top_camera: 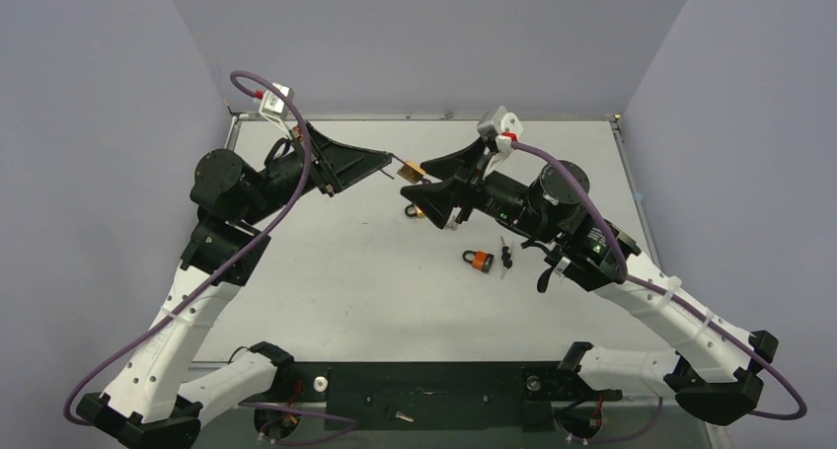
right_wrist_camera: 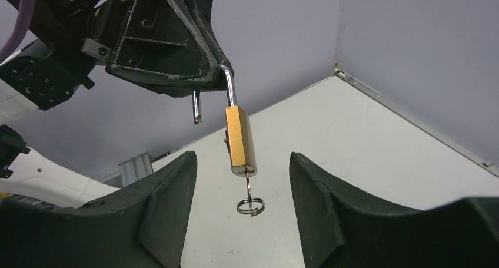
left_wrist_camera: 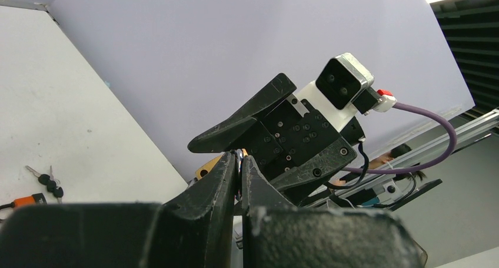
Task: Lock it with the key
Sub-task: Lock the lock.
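Key point(right_wrist_camera: 249, 185) sits in the keyhole at the bottom of the brass padlock point(right_wrist_camera: 240, 138), only a short length of it showing, its ring point(right_wrist_camera: 250, 207) dangling from it; the padlock is held in the air above the table point(right_wrist_camera: 365, 132), sideways, by its shackle point(right_wrist_camera: 229, 85). The shackle is sprung: one leg runs into the body, the other ends free beside it. The left gripper point(right_wrist_camera: 220, 65) is clenched on the bend of the shackle, and the left wrist view shows its fingers point(left_wrist_camera: 229, 174) pressed together with a sliver of brass behind them. The right gripper point(right_wrist_camera: 241, 159) is released, one finger on each side of the key's head, touching neither body nor key.

The step in hand looks to be taking hold of the key, with the locking itself not yet begun. To do it well, the right fingers ought to stay at the level of the key's head and close across its flat faces, not on the loose ring, which would only swing; the wrist axis should line up with the key so a turn does not bend it. The free leg must sit opposite its hole before the body is pushed towards it; the left grip has to resist the twist.

Well apart on the table lie an orange padlock point(top_camera: 480, 261) and spare keys point(top_camera: 506, 256).
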You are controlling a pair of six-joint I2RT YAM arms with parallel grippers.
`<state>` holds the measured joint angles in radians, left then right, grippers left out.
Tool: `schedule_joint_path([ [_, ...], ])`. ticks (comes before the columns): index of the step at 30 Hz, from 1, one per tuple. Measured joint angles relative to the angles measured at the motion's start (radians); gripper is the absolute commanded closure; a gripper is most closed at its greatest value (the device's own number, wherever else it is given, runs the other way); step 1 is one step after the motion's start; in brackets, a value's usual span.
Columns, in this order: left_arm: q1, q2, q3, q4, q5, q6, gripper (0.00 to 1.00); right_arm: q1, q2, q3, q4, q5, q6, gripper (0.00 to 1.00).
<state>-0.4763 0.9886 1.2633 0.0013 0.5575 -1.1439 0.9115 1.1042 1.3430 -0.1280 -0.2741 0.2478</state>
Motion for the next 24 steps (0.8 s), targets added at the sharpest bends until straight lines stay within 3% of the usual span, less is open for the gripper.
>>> schedule_joint_path([
  [5, 0.0, 0.0, 0.0, 0.0, 0.0, 0.0, 1.0, 0.0, 0.011, 0.002, 0.008, 0.008, 0.003, 0.68],
  [13, -0.001, 0.0, 0.0, 0.0, 0.001, 0.001, 1.0, 0.006, 0.013, 0.002, 0.023, 0.013, 0.013, 0.7],
  [15, -0.001, 0.0, 0.0, 0.0, 0.001, 0.001, 1.0, 0.006, 0.013, 0.002, 0.023, 0.012, 0.018, 0.73],
  [20, -0.001, 0.0, 0.0, 0.0, 0.001, 0.002, 1.0, 0.008, 0.014, 0.002, 0.023, 0.011, 0.025, 0.97],
  [24, 0.0, 0.001, 0.0, 0.002, -0.001, 0.006, 1.0, 0.013, 0.014, 0.002, 0.022, 0.006, 0.029, 1.0],
])
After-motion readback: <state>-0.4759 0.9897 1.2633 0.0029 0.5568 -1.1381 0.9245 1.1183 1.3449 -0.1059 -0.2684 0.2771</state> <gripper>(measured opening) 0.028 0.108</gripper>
